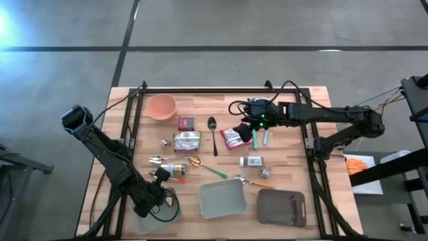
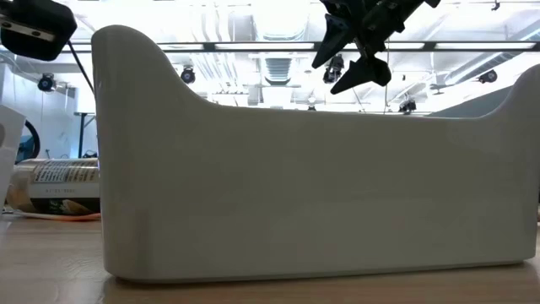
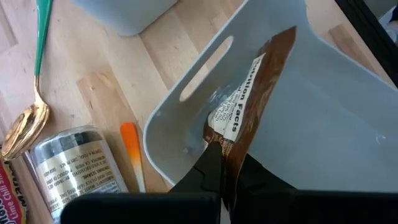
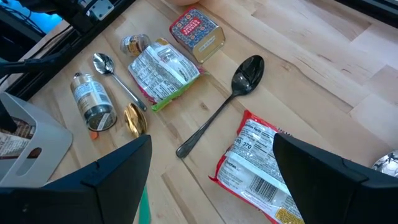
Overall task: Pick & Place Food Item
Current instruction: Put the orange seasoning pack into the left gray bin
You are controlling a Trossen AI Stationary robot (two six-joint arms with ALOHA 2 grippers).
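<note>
A brown food packet [image 3: 255, 93] with a white nutrition label is in my left gripper [image 3: 217, 171], which is shut on it. It sits over a pale grey bin with a handle slot [image 3: 323, 124] at the table's near left [image 1: 170, 215]. The packet reaches ahead of the fingers into the bin. My right gripper [image 4: 211, 155] hangs open above the table's middle [image 1: 259, 134], holding nothing. It is over a red food packet [image 4: 261, 168] that lies flat beside a black spoon [image 4: 230, 106]. My left gripper pinches the brown packet's near end [image 3: 227, 146] between its two fingers. The fingers slant down from the table's left side. The packet runs on ahead of them, down inside the bin. I cannot tell whether its far end [image 3: 280, 43] touches the bin's wall.
A second pale bin [image 1: 222, 199] and a dark tray [image 1: 281, 206] stand along the near edge. A can [image 3: 78, 162], a gold spoon [image 3: 25, 127], a green-edged packet [image 4: 161, 71], a red tin [image 4: 196, 31] and a pink bowl [image 1: 161, 106] lie scattered.
</note>
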